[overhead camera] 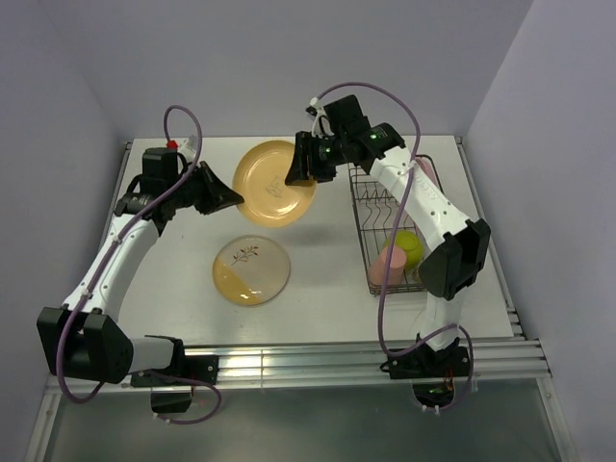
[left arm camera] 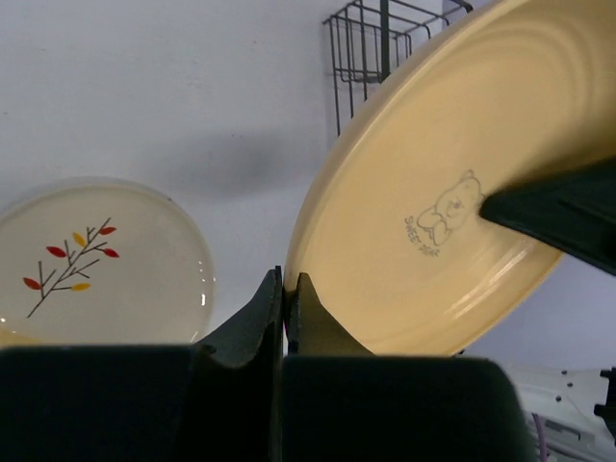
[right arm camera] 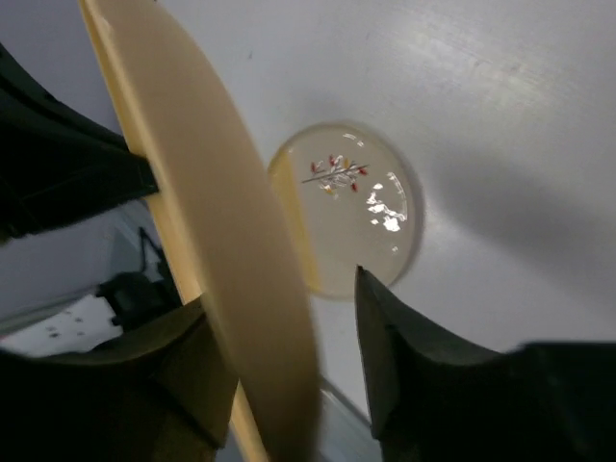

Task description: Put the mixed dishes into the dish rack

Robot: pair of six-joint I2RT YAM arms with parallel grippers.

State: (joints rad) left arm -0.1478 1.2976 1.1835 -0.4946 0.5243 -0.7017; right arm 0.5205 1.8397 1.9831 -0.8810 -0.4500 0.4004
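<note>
White table (overhead camera: 327,289): left of the rack (overhead camera: 385,207), left gripper (overhead camera: 235,201) pinches the orange plate (overhead camera: 269,188); right gripper (overhead camera: 300,173) straddles its rim, unclamped. Handover, I judge; closing comes next.

we see raised plate (overhead camera: 274,183) mid worktop (overhead camera: 327,298), flat plate (overhead camera: 251,270) in front of it, dish rack (overhead camera: 385,207) right, cup (overhead camera: 388,265) and bowl (overhead camera: 408,248) inside

glossy orange plate (overhead camera: 272,188), wire dish rack (overhead camera: 377,204)
</note>
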